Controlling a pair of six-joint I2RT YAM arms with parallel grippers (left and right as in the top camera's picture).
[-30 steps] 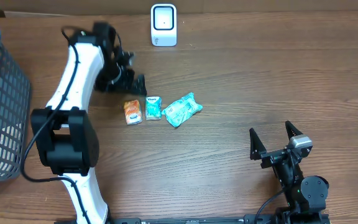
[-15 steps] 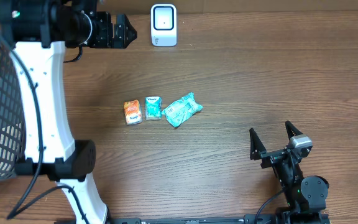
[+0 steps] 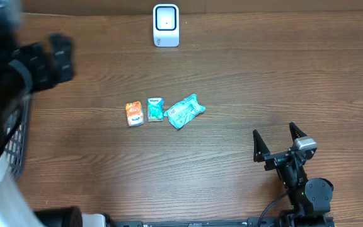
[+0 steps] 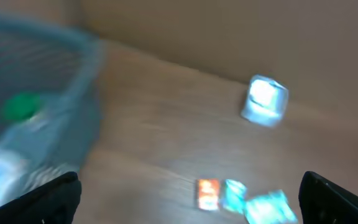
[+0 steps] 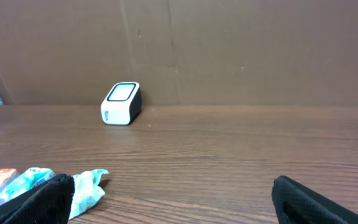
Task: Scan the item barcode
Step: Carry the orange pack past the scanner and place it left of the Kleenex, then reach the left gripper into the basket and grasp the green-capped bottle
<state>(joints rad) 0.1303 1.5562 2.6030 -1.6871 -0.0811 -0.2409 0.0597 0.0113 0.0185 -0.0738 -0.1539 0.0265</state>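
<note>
Both my pincers stand wide open, each with bare air between its fingers. My right pincer (image 3: 274, 131) sits low over the table (image 3: 232, 75), on its near-right part, with its two dark fingertips (image 5: 39, 200) at the bottom corners of its own wrist view. Ahead of it and off to its left lie the three packets in a short row. The larger teal packet (image 3: 186, 111) is the nearest to this pincer, and its crumpled edge shows just beside my left fingertip in the wrist view. The small teal packet (image 3: 155, 109) comes next, and the orange packet (image 3: 134, 113) is farthest out. All three lie flat on the wood, well apart from either pincer. Farther ahead, also to the left, the white scanner (image 3: 166, 26) stands upright near the brown cardboard wall (image 5: 229, 50).

My left pincer (image 4: 188, 190) looms large and smeared at the left edge of the overhead view, and its wrist view is blurred too. From here the packets lie down ahead, toward my right fingertip (image 4: 331, 199). The scanner is beyond them, to the right. The grey basket (image 4: 73, 74) fills my left side, with something green-topped (image 4: 20, 106) inside, too blurred to name.
</note>
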